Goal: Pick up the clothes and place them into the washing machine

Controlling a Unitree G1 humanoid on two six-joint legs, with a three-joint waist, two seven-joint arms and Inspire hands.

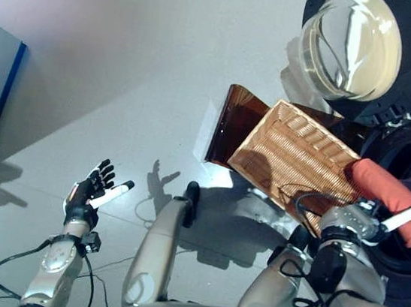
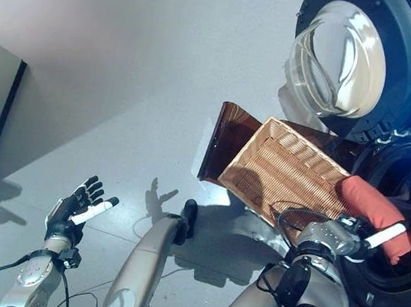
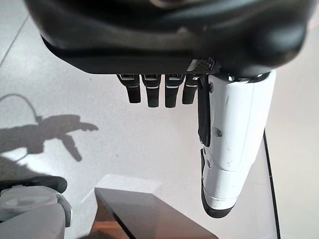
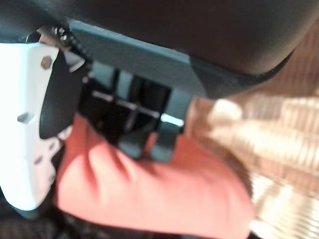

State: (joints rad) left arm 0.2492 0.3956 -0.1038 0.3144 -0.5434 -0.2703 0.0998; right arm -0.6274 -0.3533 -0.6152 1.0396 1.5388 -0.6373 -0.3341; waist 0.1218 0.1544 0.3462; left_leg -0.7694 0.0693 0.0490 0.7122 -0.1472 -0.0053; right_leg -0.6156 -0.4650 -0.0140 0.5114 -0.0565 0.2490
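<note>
Head eyes: both look steeply down from the robot's head at the grey floor (image 1: 128, 52), sharing the woven wicker basket (image 2: 286, 172) and the round glass washing machine door (image 1: 356, 45).
Left wrist: close behind the left robot hand (image 3: 169, 89), facing the floor.
Right wrist: pressed close to the right robot hand (image 4: 134, 119), with the orange-red cloth (image 4: 159, 194) just past its fingers.
</note>
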